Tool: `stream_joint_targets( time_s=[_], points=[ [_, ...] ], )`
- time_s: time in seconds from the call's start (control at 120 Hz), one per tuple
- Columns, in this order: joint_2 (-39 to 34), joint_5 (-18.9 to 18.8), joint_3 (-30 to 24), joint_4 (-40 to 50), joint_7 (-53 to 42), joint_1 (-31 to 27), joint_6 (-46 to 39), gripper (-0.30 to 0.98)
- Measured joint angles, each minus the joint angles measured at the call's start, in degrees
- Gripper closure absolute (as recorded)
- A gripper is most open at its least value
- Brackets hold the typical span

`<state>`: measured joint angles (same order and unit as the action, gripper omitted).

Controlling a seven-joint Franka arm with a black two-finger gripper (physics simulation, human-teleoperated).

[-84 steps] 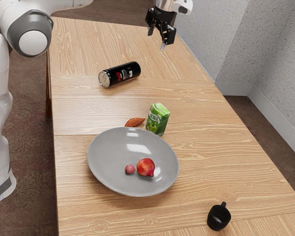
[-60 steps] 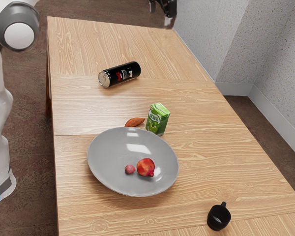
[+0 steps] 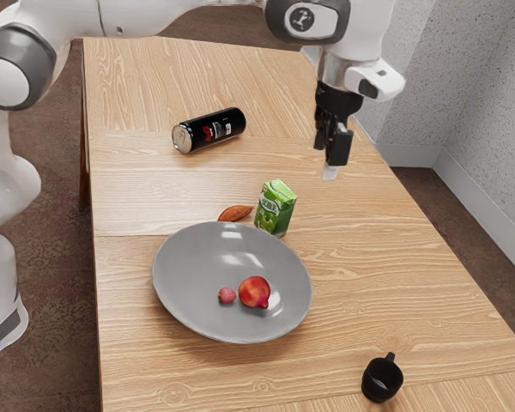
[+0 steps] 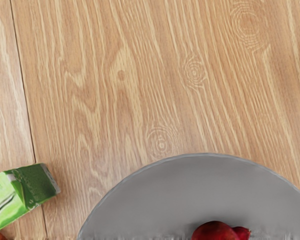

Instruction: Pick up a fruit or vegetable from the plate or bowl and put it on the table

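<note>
The wide, round, glossy grey dish sits on the wood-grained, light brown surface and serves as the landmark here. Inside it lies the task's fruit: a round, deep red pomegranate with a short pointed crown, and a small, round, pinkish-red fruit just beside it, on the exterior view's left. The pomegranate's crown points toward the exterior camera, and both fruits lie within the dish's rim.

The black tool hangs in the air, pointing down, beyond the dish and off toward the exterior view's right. Whether it stands wide or narrow, I cannot tell.

Just beyond the dish's far rim stands a green box-shaped drink carton, upright, with a pale printed label. Near that same rim, on the carton's exterior-view-left side, lies an orange-brown, elongated vegetable with tapered ends. Whether either one touches the dish is hard to tell. Farther beyond the dish, a black cylindrical can with red and white print lies on its side, its silver end facing the exterior view's left. A small black mug with a handle rests well apart from the dish, nearer the exterior camera and toward that view's right.
</note>
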<state>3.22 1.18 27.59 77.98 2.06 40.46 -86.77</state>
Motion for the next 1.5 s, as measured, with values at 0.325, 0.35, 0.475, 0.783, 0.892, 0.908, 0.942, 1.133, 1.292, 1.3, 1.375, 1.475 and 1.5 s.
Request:
stream_joint_targets(
  time_s=[0.325, 0.35, 0.475, 0.783, 0.892, 0.908, 0.942, 1.133, 1.292, 1.3, 1.375, 1.475, 1.5],
  points=[
    [-7.4, 0.3, 0.4, 21.5, -0.1, 9.2, -4.6, 0.00],
    [-10.3, -0.7, 0.6, 24.9, -0.3, 10.8, -5.6, 0.00],
    [-22.7, -6.6, 4.4, 37.9, -1.3, 17.3, -10.8, 0.00],
    [-25.5, -13.8, 17.2, 45.4, -2.8, 31.7, -22.6, 0.00],
    [-25.5, -13.9, 19.5, 46.3, -3.2, 33.6, -25.2, 0.00],
    [-25.5, -13.8, 19.7, 46.4, -3.2, 33.8, -25.5, 0.00],
    [-25.5, -13.8, 20.0, 46.6, -3.2, 34.3, -26.0, 0.00],
    [-25.5, -13.6, 20.4, 47.4, -3.1, 35.2, -28.1, 0.00],
    [-25.5, -12.9, 20.4, 48.1, -2.5, 36.3, -29.2, 0.00],
    [-25.5, -12.9, 20.4, 48.2, -2.5, 36.3, -29.2, 0.00],
    [-25.6, -12.4, 20.5, 49.1, -2.2, 36.2, -29.8, 0.00],
    [-25.5, -12.0, 20.7, 49.5, -1.8, 36.2, -30.6, 0.00],
    [-25.5, -11.9, 20.8, 49.6, -1.8, 36.2, -30.7, 0.00]
  ],
)
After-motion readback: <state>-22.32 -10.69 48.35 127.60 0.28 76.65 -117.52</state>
